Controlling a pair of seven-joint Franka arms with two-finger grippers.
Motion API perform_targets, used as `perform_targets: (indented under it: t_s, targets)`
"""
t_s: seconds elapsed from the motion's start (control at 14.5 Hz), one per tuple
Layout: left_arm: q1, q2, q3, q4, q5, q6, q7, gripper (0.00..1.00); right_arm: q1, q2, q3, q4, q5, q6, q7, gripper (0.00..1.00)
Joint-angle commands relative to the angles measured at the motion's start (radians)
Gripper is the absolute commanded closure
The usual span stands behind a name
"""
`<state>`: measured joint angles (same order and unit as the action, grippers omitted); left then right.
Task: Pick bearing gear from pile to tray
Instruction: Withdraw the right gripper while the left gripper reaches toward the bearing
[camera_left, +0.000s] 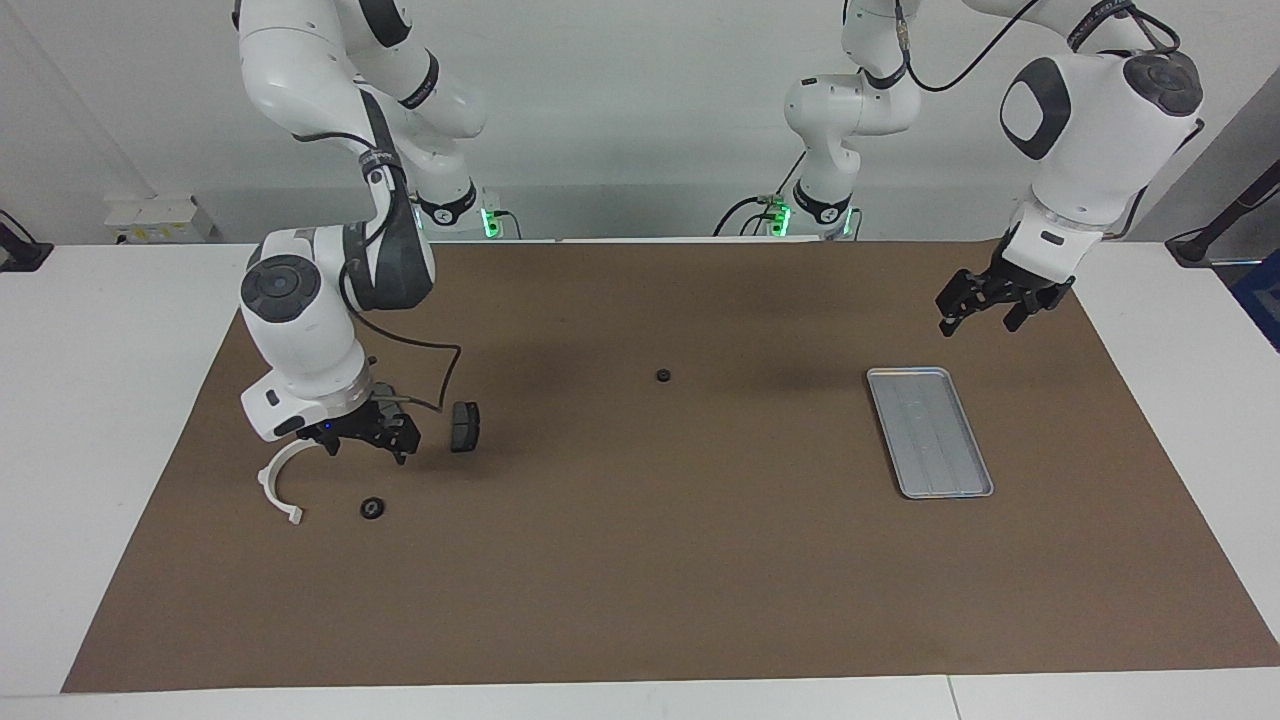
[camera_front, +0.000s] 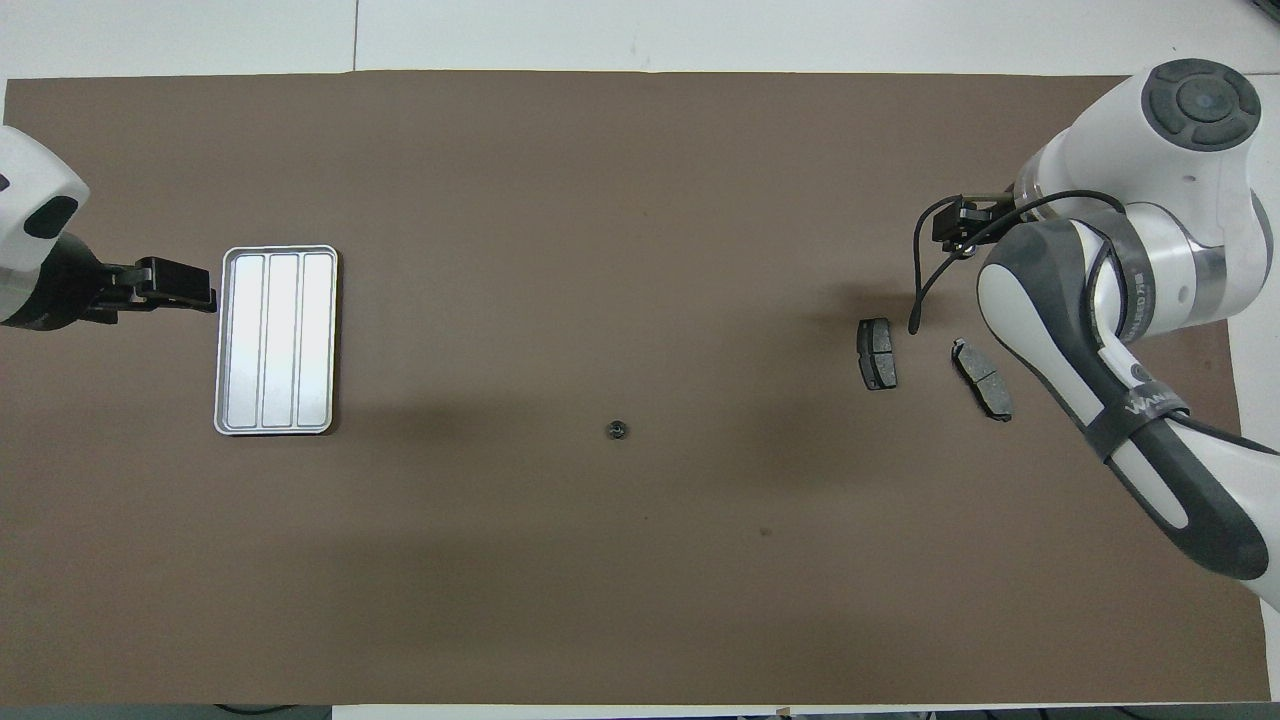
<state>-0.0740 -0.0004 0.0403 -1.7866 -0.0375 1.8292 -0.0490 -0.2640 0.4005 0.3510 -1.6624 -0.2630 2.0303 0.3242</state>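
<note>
Right claw (camera_left: 368, 440) low, open; left claw (camera_left: 985, 300) raised, open.

High facing and steep overhead views, sharing the mat (camera_left: 640, 560).
</note>
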Motion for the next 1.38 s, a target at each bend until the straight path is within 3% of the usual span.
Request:
perform_targets:
  t_s: [0.0,0.62,1.04,1.31]
  targets:
    - [-0.012,-0.036,0.006,-0.047,-0.001,0.027,-0.014,0.00,-0.024,-0.022,0.011,-0.023,0.004,-0.013,-0.030,0.00]
    - [-0.038,-0.070,0.001,-0.114,-0.001,0.038,-0.054,0.00,-0.027,-0.016,0.011,-0.023,0.007,0.056,-0.017,0.00]
    - [-0.259,-0.033,0.003,-0.163,0.042,0.103,-0.297,0.00,-0.046,0.032,0.009,-0.019,0.013,0.128,-0.010,0.00]
    - [-0.306,-0.030,0.001,-0.192,0.041,0.166,-0.350,0.00,-0.046,0.102,0.006,-0.004,0.002,0.174,0.058,0.00]
